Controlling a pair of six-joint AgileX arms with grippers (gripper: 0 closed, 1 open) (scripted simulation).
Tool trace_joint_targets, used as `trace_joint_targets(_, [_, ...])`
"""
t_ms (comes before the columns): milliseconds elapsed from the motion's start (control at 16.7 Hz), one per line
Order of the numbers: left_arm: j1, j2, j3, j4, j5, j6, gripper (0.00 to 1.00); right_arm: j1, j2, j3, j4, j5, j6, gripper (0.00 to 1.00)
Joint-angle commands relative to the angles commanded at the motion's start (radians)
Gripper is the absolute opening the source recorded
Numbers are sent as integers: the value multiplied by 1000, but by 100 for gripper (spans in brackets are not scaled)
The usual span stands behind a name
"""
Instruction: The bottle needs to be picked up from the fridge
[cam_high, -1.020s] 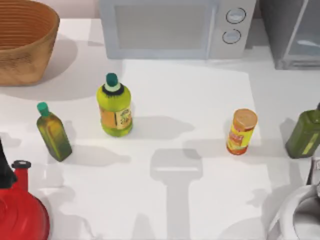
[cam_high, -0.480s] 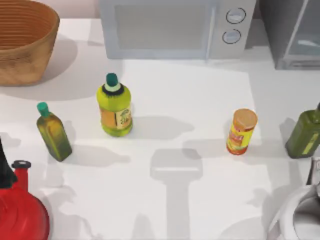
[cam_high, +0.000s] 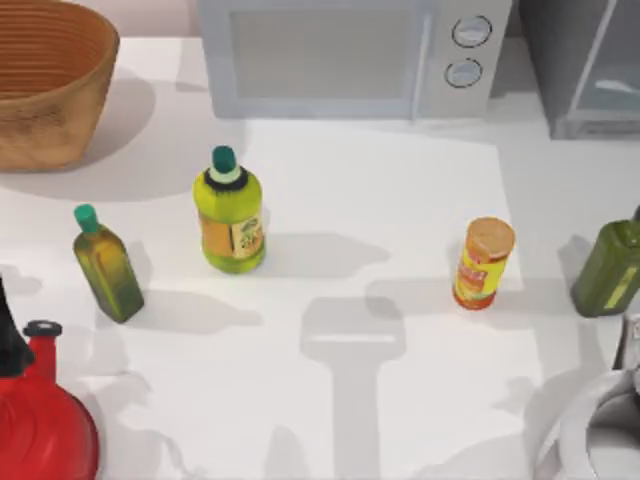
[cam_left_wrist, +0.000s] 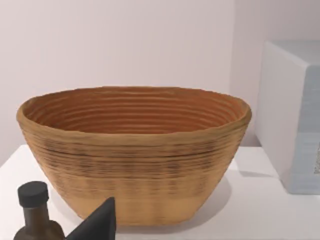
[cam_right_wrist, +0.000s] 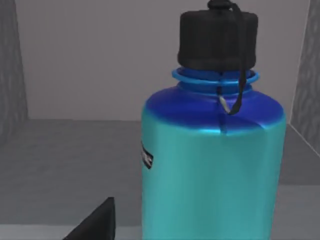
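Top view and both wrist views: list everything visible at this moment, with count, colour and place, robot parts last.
bottle: 1, blue with black cap, upright inside the grey fridge, close before the right wrist camera.
fridge: 1, dark grey, table's back right corner.
microwave: 1, light grey, back centre.
basket: 1, woven tan, back left.
yellow-green bottle: 1, green cap, left of centre.
olive-green bottles: 2, one at the left, one at the right edge.
canister: 1, orange-yellow, right of centre.
red kettle: 1, front left.
white kettle: 1, front right.
left end effector: dark fingertip facing the basket.
right end effector: dark fingertip beside the bottle.
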Motion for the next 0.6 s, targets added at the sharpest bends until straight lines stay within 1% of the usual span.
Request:
trace_joint_targets(180, [0,0,0,0,0,0,100,31,44,72,-55,31,-2,100])
trace_joint_targets(480, [0,0,0,0,0,0,100,28,44,75,-57,31,-2,100])
trace_joint_targets(600, [0,0,0,0,0,0,100,36,67,113,-77,36,-2,100])
